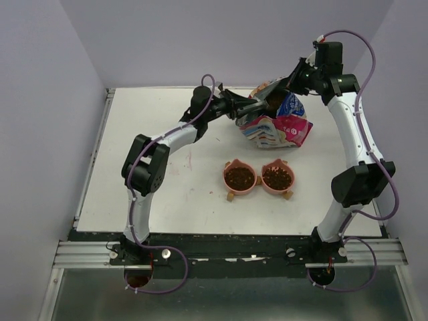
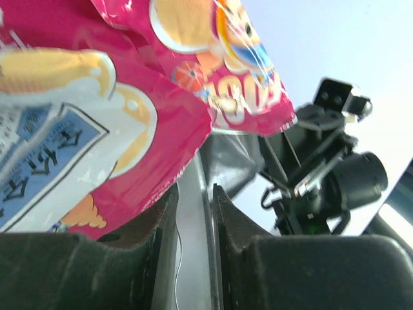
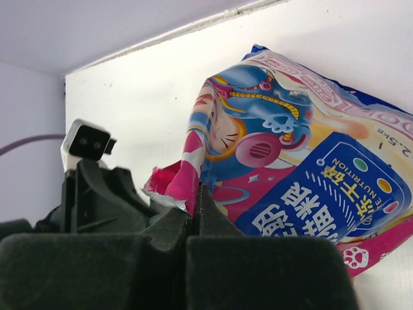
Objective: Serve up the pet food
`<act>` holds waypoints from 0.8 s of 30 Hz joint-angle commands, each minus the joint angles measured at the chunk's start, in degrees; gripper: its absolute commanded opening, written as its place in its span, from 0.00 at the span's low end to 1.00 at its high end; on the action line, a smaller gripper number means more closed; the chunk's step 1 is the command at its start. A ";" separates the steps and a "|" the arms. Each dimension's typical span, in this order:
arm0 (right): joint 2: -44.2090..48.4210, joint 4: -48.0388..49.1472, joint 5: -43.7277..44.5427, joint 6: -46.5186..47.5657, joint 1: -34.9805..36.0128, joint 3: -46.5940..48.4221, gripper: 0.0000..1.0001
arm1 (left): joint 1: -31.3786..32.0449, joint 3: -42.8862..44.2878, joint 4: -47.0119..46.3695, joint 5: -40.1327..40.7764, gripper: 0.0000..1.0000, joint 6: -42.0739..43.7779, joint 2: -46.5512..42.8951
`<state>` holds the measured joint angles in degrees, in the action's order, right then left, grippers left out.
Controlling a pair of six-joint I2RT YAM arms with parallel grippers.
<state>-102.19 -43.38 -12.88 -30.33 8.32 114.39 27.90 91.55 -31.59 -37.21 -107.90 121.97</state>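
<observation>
Near: two joined pink bowls [image 1: 226,175] in a left-to-right row, each holding one round heap of pet food [image 1: 239,177] with no long axis. Far: one printed bag [image 1: 287,127], mouth upward; left gripper [image 2: 195,190] holds a grey scoop at its mouth and right gripper [image 3: 192,201] pinches its rim, nearly closed.

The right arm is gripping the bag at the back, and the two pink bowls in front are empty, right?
Not quite. The top external view shows both pink bowls holding dark brown kibble, so they are not empty. The rest stands: the right gripper grips the bag at the back.
</observation>
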 commanded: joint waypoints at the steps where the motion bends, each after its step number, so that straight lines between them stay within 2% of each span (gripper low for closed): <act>1: 1.38 6.72 -4.17 -5.44 -0.23 8.57 0.00 | -1.88 -6.98 -13.76 -0.32 0.00 -5.22 -9.64; 6: -0.46 6.55 -3.99 -5.97 -1.20 11.03 0.00 | -3.02 -11.83 -17.09 -1.54 0.00 -7.50 -11.75; 8: -0.73 6.29 -3.29 -5.88 -1.37 11.38 0.00 | -3.73 -13.49 -14.74 -2.25 0.00 -6.37 -13.68; 14: -0.64 6.20 -2.76 -6.32 -1.46 11.12 0.00 | -4.61 -17.46 1.25 -3.39 0.00 -1.88 -18.44; 15: -0.73 6.28 -3.46 -6.50 -1.37 11.21 0.00 | -4.52 -17.02 6.49 -3.57 0.00 -1.18 -18.52; 18: -0.90 6.20 -4.69 -6.68 -1.46 11.29 0.00 | -4.52 -14.13 21.26 -1.38 0.00 3.55 -19.05; 21: -0.90 5.50 -4.34 -5.98 -1.46 11.56 0.00 | -4.52 -7.28 34.81 -1.81 0.00 8.31 -17.74; 24: -0.90 4.88 -4.43 -5.36 -1.46 12.52 0.00 | -4.34 -7.26 31.95 -1.72 0.00 8.05 -18.00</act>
<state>-105.89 -46.50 -12.95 -34.02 7.09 120.20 23.49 81.06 -8.32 -39.48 -103.28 105.01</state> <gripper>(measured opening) 0.006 0.313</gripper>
